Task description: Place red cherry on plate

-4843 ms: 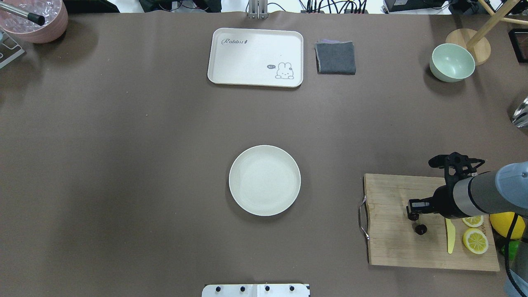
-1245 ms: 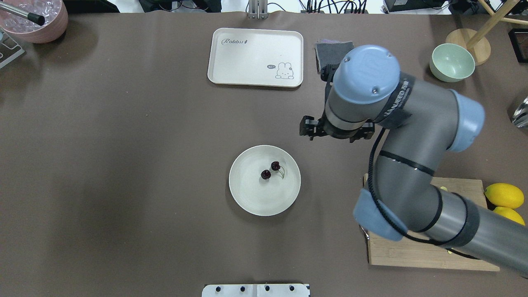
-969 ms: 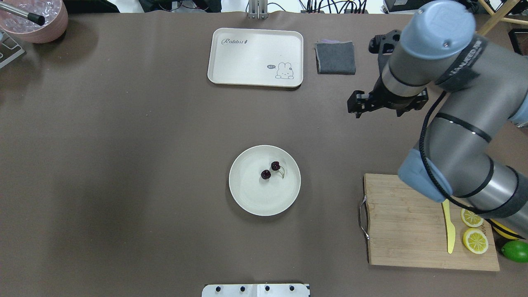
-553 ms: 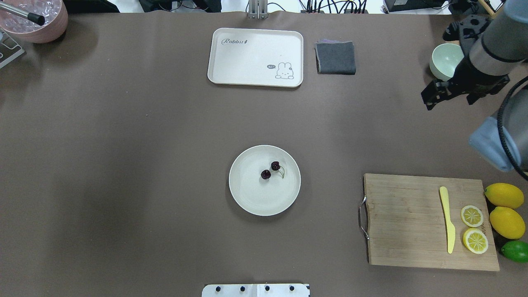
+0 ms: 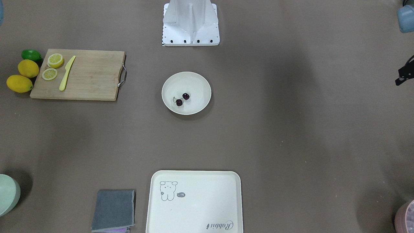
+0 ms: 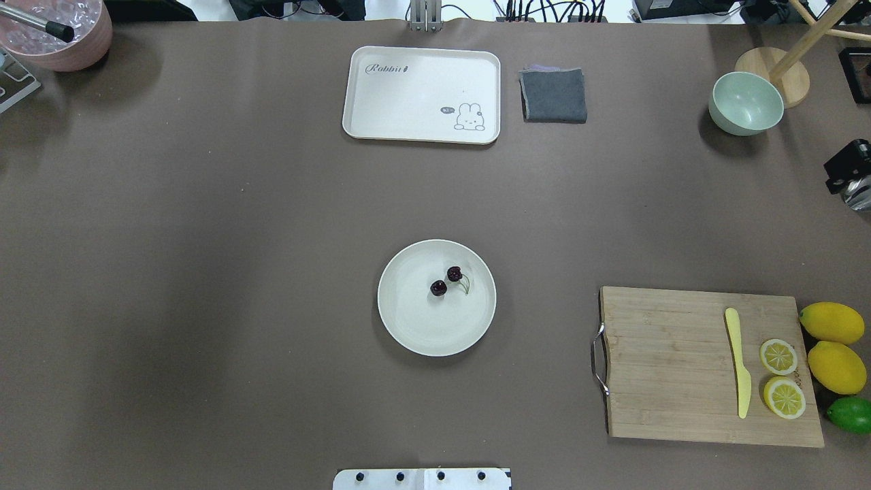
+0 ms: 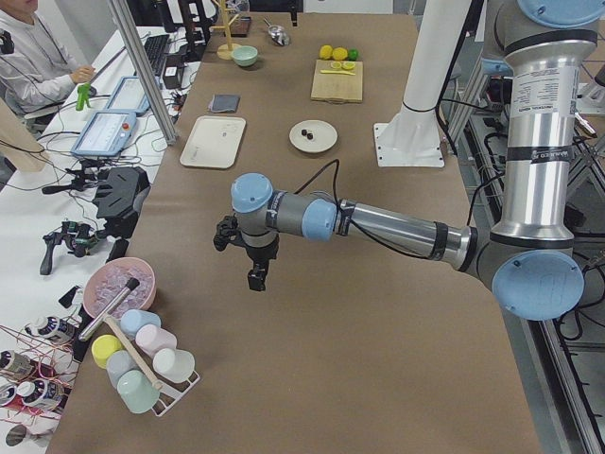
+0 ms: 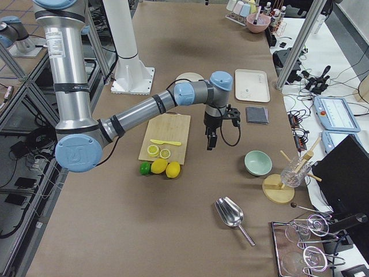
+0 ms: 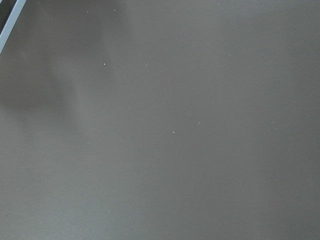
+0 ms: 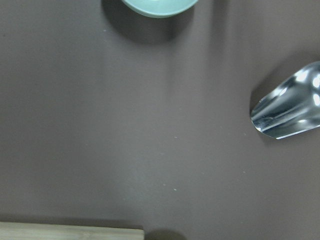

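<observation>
Left arm [image 7: 397,225], right arm [image 8: 138,109]: silver-grey tubes, pale blue joint caps, black cable. Left gripper [image 7: 255,278], right gripper [image 8: 209,142]: black.

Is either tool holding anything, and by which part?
Nothing visible. The red cherry lies loose on the plate; right tool and left tool hang well away.

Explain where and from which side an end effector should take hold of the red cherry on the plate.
Probably one round fruit of the red cherry, from straight above: the pair lies flat inside the plate, whose raised rim hampers sideways approaches.
</observation>
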`<move>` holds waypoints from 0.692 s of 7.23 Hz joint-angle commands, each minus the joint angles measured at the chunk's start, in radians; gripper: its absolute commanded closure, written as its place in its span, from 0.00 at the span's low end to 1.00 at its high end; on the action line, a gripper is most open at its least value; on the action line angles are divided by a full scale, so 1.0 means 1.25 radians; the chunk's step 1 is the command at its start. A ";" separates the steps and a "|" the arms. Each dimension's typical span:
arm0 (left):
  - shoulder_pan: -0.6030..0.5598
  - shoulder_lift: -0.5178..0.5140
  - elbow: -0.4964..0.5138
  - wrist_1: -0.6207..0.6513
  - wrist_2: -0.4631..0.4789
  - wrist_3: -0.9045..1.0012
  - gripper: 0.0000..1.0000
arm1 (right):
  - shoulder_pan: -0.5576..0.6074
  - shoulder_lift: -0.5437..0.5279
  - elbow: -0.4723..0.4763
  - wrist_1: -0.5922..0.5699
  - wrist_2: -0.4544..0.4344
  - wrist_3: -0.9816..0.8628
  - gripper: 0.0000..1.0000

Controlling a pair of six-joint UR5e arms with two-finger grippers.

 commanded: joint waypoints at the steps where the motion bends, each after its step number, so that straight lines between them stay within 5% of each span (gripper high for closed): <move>1: -0.035 0.015 0.016 0.002 0.003 0.056 0.01 | 0.089 -0.049 -0.080 0.068 0.031 -0.111 0.00; 5: -0.103 0.009 0.082 0.027 0.001 0.173 0.01 | 0.179 -0.069 -0.265 0.274 0.071 -0.227 0.00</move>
